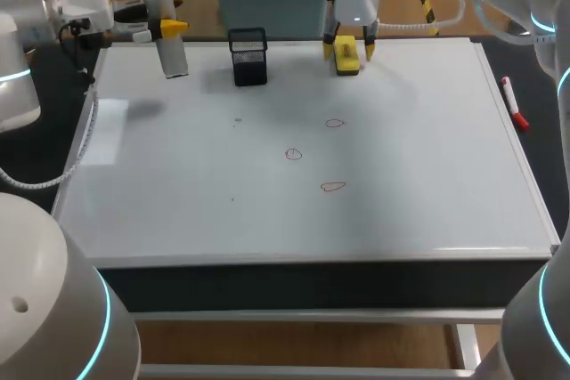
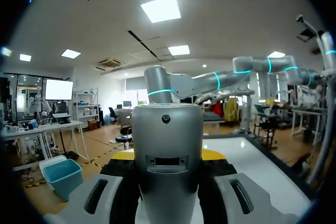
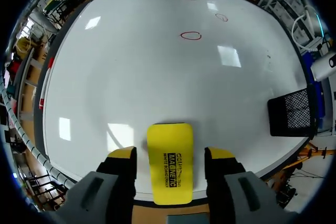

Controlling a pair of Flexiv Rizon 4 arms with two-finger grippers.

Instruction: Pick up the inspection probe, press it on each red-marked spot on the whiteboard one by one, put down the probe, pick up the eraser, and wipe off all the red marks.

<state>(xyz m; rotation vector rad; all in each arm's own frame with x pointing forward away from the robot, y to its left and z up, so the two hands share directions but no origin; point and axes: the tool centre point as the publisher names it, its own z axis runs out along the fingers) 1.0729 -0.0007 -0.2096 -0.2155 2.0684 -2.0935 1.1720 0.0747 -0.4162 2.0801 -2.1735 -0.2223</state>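
- Straddling the eraser (image 3: 169,171), the right hand (image 3: 170,156) hangs at the far edge of the whiteboard (image 1: 401,211) with its fingers spread. A strip of bare board shows between the eraser and each yellow tip, so nothing is pinched.
- The eraser's long axis runs straight out ahead of that hand, toward the near edge of the board. The fingers therefore face its two long sides and would close across its narrow width. To my eye the pickup hinges on this: the hand looks centred and squared up, and may only need to drop a little and close.
- The eraser is a bright yellow block with rounded corners, lying flat on the board with black print on its top face.
- Three red marks (image 1: 293,155) lie beyond it toward the middle of the board, well apart from the eraser. Each is a small hollow loop, and none has been wiped.
- The right arm is plainly the nearer one to the eraser. The left hand (image 1: 165,27) is off at the far left corner, pinching the inspection probe (image 1: 169,52).
- The probe is a grey cylinder held roughly upright. Its lower end hangs clear of the board.
- A black mesh holder (image 1: 248,56) stands between the probe and the eraser, near the board's far edge.
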